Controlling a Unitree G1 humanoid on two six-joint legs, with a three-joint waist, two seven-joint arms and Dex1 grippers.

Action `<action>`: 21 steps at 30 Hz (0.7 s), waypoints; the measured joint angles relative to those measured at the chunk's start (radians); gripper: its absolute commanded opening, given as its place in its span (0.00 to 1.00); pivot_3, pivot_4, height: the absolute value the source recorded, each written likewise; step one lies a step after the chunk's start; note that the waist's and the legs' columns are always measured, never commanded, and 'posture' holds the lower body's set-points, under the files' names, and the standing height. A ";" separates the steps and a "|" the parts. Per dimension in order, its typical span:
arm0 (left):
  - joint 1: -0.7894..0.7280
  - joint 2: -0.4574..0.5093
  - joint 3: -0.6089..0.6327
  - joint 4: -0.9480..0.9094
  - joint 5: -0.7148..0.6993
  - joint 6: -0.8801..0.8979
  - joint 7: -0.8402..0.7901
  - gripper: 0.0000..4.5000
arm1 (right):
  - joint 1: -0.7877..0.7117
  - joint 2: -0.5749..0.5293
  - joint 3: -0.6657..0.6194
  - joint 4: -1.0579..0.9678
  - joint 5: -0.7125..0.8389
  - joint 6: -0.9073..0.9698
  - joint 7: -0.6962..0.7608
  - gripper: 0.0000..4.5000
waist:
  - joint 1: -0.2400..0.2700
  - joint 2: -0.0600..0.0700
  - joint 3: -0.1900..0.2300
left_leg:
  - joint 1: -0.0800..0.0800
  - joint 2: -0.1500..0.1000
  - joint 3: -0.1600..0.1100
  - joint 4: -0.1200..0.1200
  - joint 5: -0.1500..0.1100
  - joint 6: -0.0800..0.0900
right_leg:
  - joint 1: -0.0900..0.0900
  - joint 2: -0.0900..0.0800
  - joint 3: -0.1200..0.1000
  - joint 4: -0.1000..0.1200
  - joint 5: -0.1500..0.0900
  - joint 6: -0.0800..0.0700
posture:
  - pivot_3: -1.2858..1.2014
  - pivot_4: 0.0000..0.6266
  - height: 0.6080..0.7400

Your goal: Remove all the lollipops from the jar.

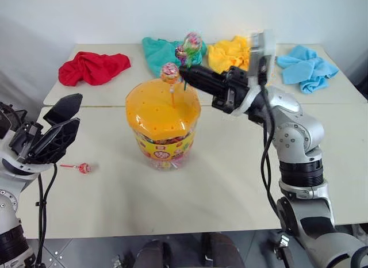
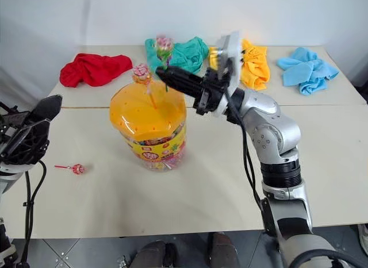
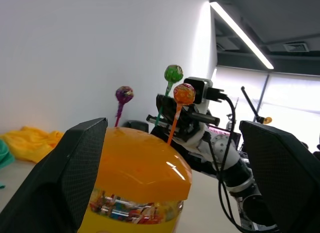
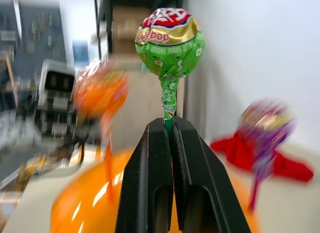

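Observation:
The jar (image 1: pixel 163 130), a clear tub with a domed orange lid and a yellow label, stands mid-table. A lollipop (image 1: pixel 170 72) on an orange stick rises from the lid, and a purple lollipop (image 1: pixel 181 52) stands behind it. My right gripper (image 1: pixel 185 73) reaches over the lid's far side and is shut on the green stick of a green-wrapped lollipop (image 4: pixel 170 40). Whether that stick's end is free of the lid I cannot tell. Another lollipop (image 1: pixel 84 168) on a red stick lies on the table left of the jar. My left gripper (image 1: pixel 79 110) hangs open left of the jar, holding nothing.
Four crumpled cloths lie along the far table: red (image 1: pixel 92 67), teal (image 1: pixel 158 49), yellow (image 1: pixel 230 54) and blue (image 1: pixel 307 68). A seam (image 1: pixel 109 106) between two tabletops runs behind the jar. The near table edge (image 1: pixel 172 230) lies close to me.

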 measured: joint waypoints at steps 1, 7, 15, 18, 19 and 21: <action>-0.002 0.012 -0.013 0.003 0.010 -0.002 -0.020 1.00 | 0.003 -0.052 -0.042 0.013 0.008 0.005 0.009 0.00 | 0.007 0.000 0.000 | 0.000 -0.001 0.000 0.000 0.000 0.001 | 0.000 -0.001 0.000 0.000 0.000 0.000 | 0.52 0.24 1.00; 0.057 0.097 -0.139 -0.021 0.187 -0.062 -0.166 1.00 | 0.307 -0.633 -0.064 0.048 -0.205 0.091 0.152 0.00 | 0.020 0.000 0.000 | 0.000 -0.001 0.005 -0.002 -0.007 0.005 | 0.000 -0.001 -0.001 -0.007 0.000 0.001 | 0.52 0.24 1.00; 0.064 0.087 -0.212 0.011 0.291 -0.151 -0.257 1.00 | 0.723 -0.785 -0.063 0.163 -0.491 -0.219 0.242 0.00 | 0.006 0.000 0.000 | 0.007 0.003 0.021 -0.002 -0.004 0.001 | -0.001 0.001 0.002 -0.007 0.000 -0.001 | 0.52 0.24 1.00; 0.064 0.075 -0.225 0.016 0.303 -0.165 -0.266 1.00 | 0.749 -0.780 -0.055 0.249 -0.577 -0.342 0.226 0.05 | 0.000 0.000 0.000 | 0.008 0.003 0.023 -0.001 -0.001 0.003 | -0.001 -0.001 0.006 -0.007 0.000 -0.001 | 0.52 0.24 1.00; 0.064 0.075 -0.226 0.016 0.307 -0.167 -0.266 1.00 | 0.749 -0.776 -0.050 0.277 -0.598 -0.366 0.219 0.11 | -0.003 0.000 0.000 | 0.008 0.003 0.023 -0.001 -0.001 0.003 | -0.001 -0.001 0.007 -0.006 0.000 -0.001 | 0.52 0.24 1.00; 0.064 0.075 -0.226 0.017 0.310 -0.170 -0.266 1.00 | 0.749 -0.747 -0.050 0.309 -0.602 -0.392 0.223 0.22 | -0.005 0.000 0.000 | 0.009 0.003 0.022 -0.001 -0.002 0.002 | -0.001 -0.001 0.007 -0.003 0.000 -0.001 | 0.52 0.24 1.00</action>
